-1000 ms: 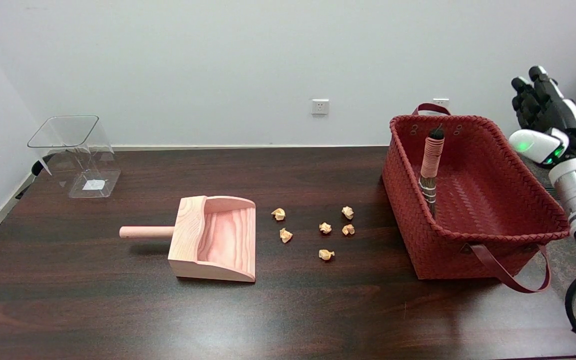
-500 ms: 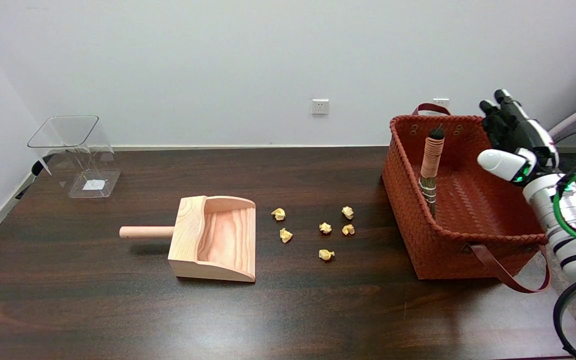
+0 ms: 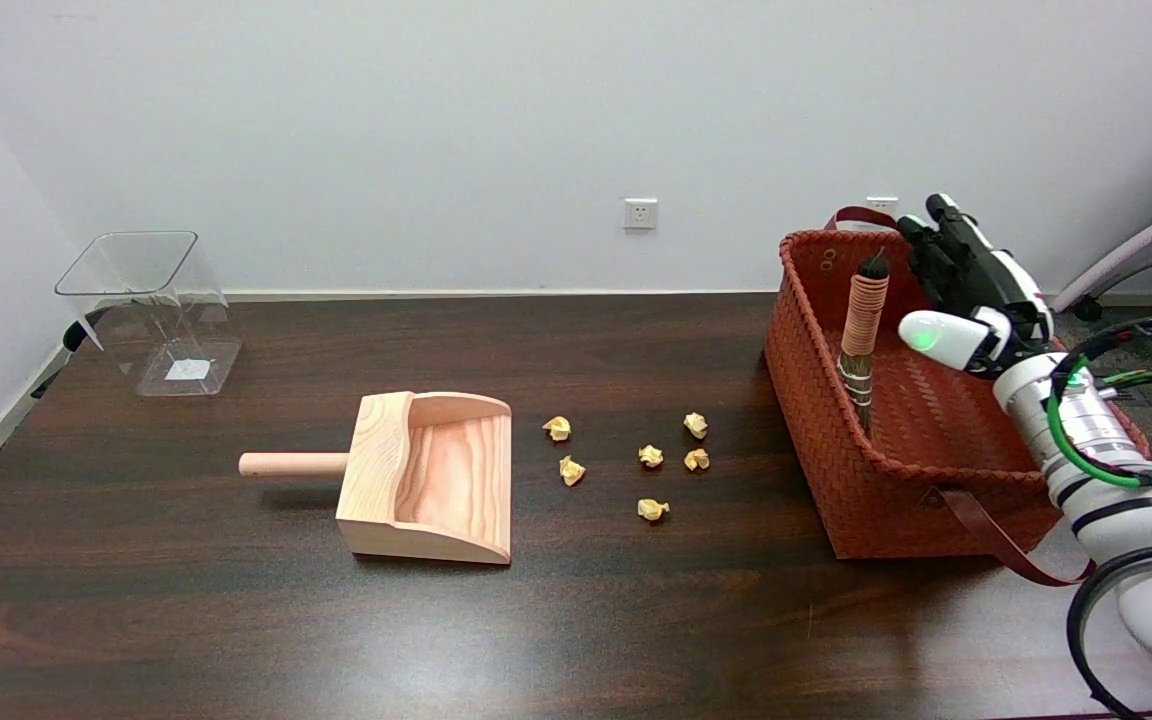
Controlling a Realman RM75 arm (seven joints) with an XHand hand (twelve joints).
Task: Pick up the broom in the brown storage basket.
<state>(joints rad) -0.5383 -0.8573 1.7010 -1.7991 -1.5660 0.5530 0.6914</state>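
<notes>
At the table's (image 3: 236, 620) nine o'clock side lay a wooden dustpan (image 3: 431, 475), with paper scraps (image 3: 651, 456) near the centre. At three o'clock, the broom (image 3: 861, 335) leaned upright inside the brown storage basket (image 3: 836, 480). Just beside it hovered the right hand (image 3: 971, 285), apparently empty, fingers apart.

— How's the light?
— Bright and even from overhead; soft shadows sit under the wooden dustpan (image 3: 433, 478).
— Glare?
— A pale sheen on the table (image 3: 456, 650) along its near edge. Focus is sharp throughout.
</notes>
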